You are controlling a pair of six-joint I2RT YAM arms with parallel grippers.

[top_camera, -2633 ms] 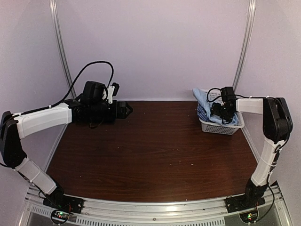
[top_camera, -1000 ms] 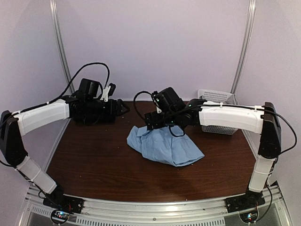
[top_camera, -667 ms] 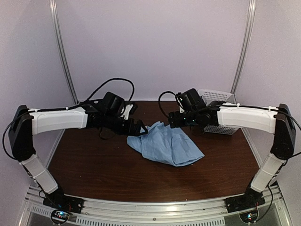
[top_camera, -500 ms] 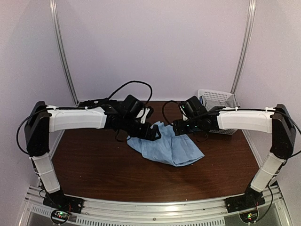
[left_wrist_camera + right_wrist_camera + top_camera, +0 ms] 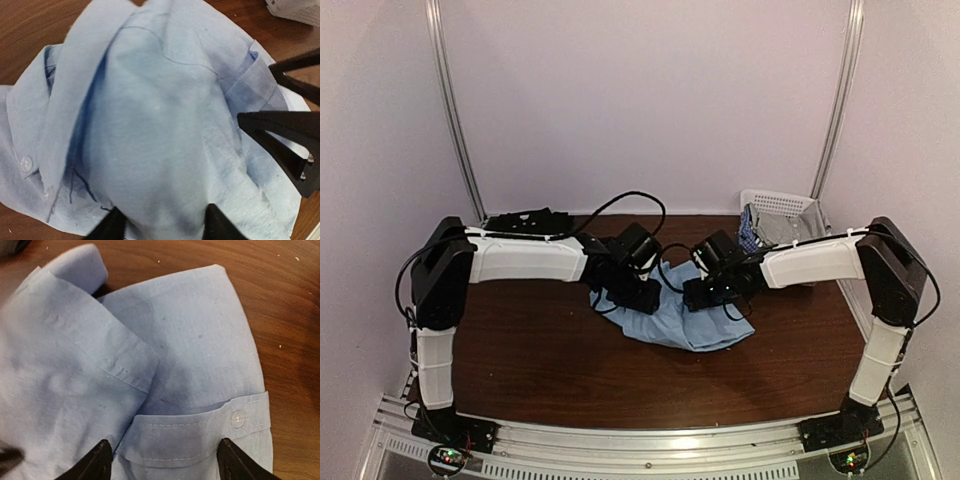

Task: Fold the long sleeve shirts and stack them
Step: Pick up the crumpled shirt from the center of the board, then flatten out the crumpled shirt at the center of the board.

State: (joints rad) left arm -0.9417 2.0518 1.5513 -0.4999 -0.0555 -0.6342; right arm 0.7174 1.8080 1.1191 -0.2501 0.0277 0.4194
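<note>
Mid-table, light blue shirt (image 5: 692,322) lies crumpled w/ right gripper (image 5: 165,462) spread wide above it & left gripper (image 5: 162,227) astride a hump, can't tell if clamped; no fold done, stacking all left.

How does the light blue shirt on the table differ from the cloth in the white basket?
The light blue shirt lies crumpled on the table, while the basket cloth sits bunched in the white basket at the far right. The light blue shirt is one pale colour; the basket cloth looks darker, grey and dark blue. The shirt's cuff and buttons show clearly; the basket cloth is too small to identify. Both are soft fabric.
</note>
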